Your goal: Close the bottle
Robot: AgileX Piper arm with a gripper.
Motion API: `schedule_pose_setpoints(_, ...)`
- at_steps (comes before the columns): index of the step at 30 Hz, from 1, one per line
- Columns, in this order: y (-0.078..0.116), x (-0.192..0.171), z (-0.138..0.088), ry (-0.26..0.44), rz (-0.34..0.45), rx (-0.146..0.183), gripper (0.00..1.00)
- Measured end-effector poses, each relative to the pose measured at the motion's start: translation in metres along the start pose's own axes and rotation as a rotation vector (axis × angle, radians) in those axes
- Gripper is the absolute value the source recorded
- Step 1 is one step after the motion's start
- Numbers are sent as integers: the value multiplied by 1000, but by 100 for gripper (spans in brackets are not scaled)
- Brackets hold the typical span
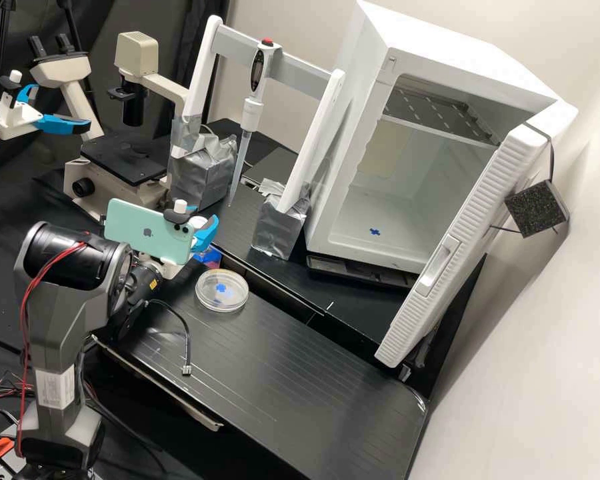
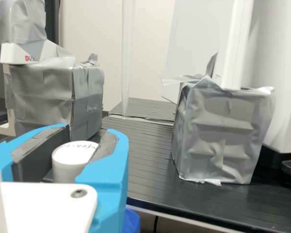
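In the high view, the gripper (image 1: 203,217) was above the black bench (image 1: 313,393), near the clear round dish (image 1: 228,301). The wrist view showed its two blue fingers (image 2: 106,145) clamped on the white cap (image 2: 73,155), which sat upright between the dark pads, its round top uncovered.

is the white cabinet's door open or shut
Open: the door stands swung out from the cabinet, so the rack inside shows.

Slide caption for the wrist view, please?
White cap held in the blue-fingered gripper, two grey tape-wrapped stand feet beyond on the black bench.
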Motion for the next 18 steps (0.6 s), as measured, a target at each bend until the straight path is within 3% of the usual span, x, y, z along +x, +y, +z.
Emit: schedule_pose_setpoints(18, -2, -5, 3, 5, -23, -1, 0)
